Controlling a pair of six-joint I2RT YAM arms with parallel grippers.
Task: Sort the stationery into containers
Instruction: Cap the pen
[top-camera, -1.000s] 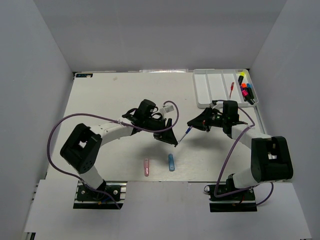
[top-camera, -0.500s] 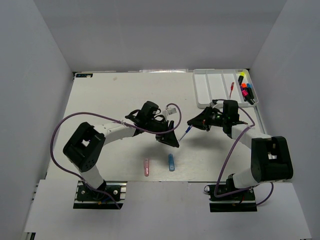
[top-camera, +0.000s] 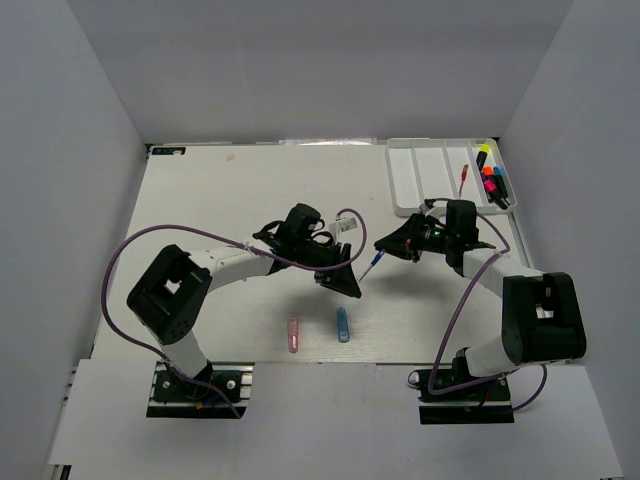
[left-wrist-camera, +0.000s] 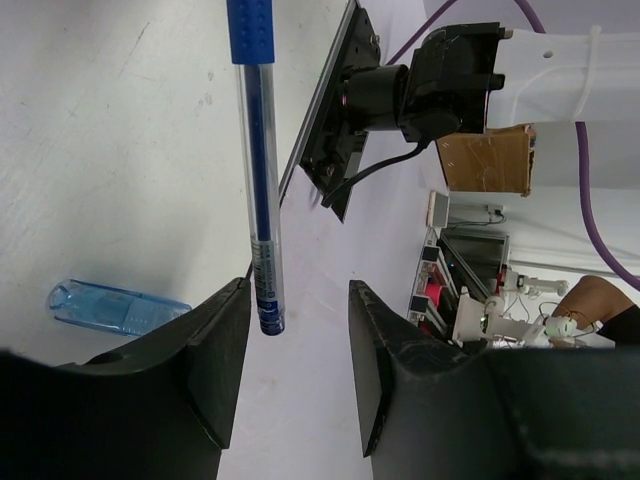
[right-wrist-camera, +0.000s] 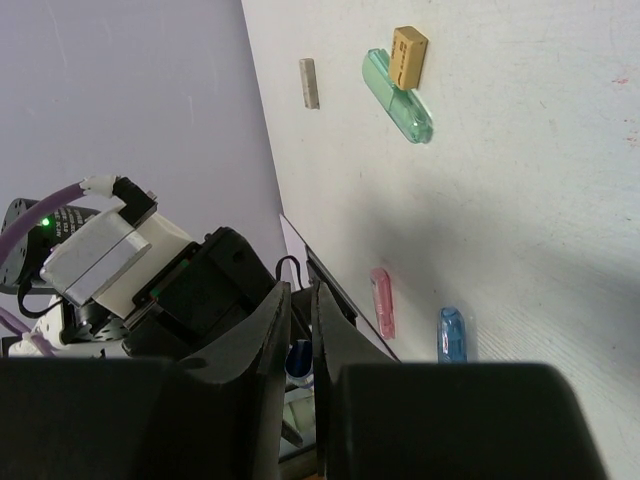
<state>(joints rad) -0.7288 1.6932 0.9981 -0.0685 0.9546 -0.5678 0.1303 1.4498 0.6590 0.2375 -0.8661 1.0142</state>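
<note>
Left gripper (left-wrist-camera: 297, 300) has closed in around the blue pen (left-wrist-camera: 258, 180), jaws narrowing but still apart. Right gripper (right-wrist-camera: 300, 300) stays clamped on it over the middle of the table (top-camera: 220, 200), close to the white tray (top-camera: 404, 178) at the far right corner, so a handover looks likely.

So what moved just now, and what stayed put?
The left hand slid a little to the right, toward the blue pen. The pen's free end now sits inside its open grip, but it is not squeezed yet. The right hand kept holding the pen's other end in the same spot. The pink capsule, the blue capsule and the white tray did not move.
</note>
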